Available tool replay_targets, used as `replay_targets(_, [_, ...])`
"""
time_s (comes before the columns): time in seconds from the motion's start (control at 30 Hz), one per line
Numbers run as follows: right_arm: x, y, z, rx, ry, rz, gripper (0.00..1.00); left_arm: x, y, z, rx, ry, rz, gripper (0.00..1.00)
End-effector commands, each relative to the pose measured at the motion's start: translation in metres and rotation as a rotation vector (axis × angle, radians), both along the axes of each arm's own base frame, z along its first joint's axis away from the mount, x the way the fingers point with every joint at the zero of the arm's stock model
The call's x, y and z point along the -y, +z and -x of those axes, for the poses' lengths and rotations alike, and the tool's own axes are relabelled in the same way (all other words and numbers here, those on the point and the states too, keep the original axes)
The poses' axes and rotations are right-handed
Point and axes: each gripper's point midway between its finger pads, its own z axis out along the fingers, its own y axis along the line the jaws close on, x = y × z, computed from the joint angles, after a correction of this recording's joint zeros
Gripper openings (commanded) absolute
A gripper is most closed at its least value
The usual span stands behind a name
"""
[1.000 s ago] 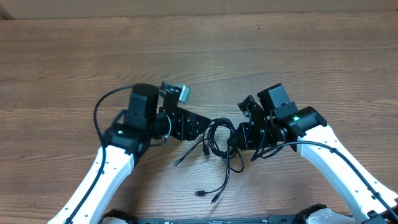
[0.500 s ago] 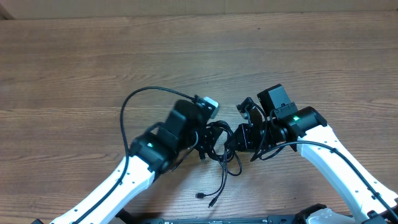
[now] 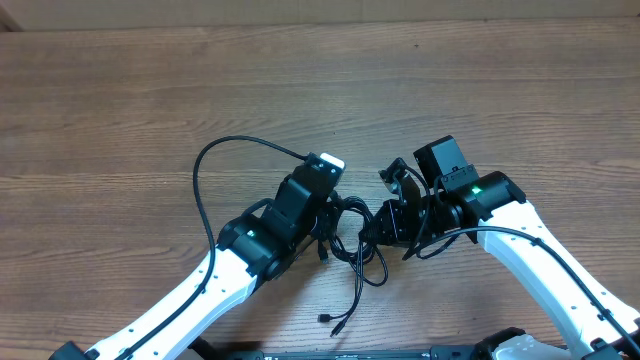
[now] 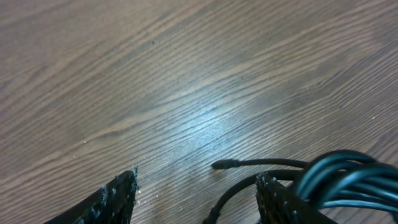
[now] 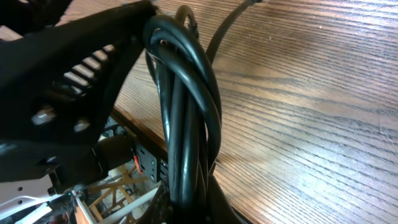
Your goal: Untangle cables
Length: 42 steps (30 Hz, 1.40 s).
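Note:
The thin black cables [image 3: 352, 243] hang in a tangled bunch above the wooden table between my two arms, with one plug end [image 3: 335, 322] trailing toward the front edge. My right gripper [image 3: 373, 228] is shut on the bundle of looped cables [image 5: 186, 106], which fills the right wrist view just above the fingers [image 5: 208, 208]. My left gripper [image 3: 337, 213] is over the tangle's left side. In the left wrist view its fingers [image 4: 200, 184] are open, with one cable curving between them, a plug tip [image 4: 222, 165] just ahead and the bundle [image 4: 342, 180] by the right finger.
The wooden table [image 3: 320, 90] stretches away behind the arms. The thick black wire of my left arm [image 3: 205, 170] loops out to the left. My left arm [image 5: 74, 93] looms close to the bundle in the right wrist view.
My left arm has swung right and its gripper has come over the tangle's left side. The trailing cable end has shifted slightly. My right gripper has kept its hold in place.

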Motion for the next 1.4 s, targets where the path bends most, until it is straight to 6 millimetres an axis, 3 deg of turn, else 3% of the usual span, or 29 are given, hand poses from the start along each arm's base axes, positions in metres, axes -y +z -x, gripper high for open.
replay_targets(0.0, [-0.004,0.003,0.003,-0.017,0.008,-0.030,0.04,0.007,-0.005,0.001,-0.023,-0.015,0.008,0.62])
replay_targets(0.23, [-0.004,0.002,0.003,-0.018,0.008,-0.030,0.05,0.008,0.010,0.003,-0.018,0.025,0.083,0.60])
replay_targets(0.47, [-0.004,0.002,0.003,-0.018,0.008,-0.029,0.05,0.024,0.034,0.025,-0.016,-0.143,0.158,0.55])
replay_targets(0.67, [-0.004,0.002,0.003,-0.018,0.008,-0.030,0.05,0.019,0.023,0.031,-0.041,-0.174,0.098,0.45])
replay_targets(0.83, [-0.004,0.002,0.003,-0.018,0.008,-0.030,0.05,0.024,0.011,0.034,-0.086,-0.195,0.096,0.44])
replay_targets(1.0, [-0.004,0.002,0.003,-0.018,0.009,-0.030,0.05,0.035,0.016,0.029,-0.064,-0.218,0.138,0.45])
replay_targets(1.37, [-0.007,0.005,0.005,-0.029,0.016,-0.053,0.05,0.037,0.002,0.028,-0.085,-0.236,0.104,0.41])
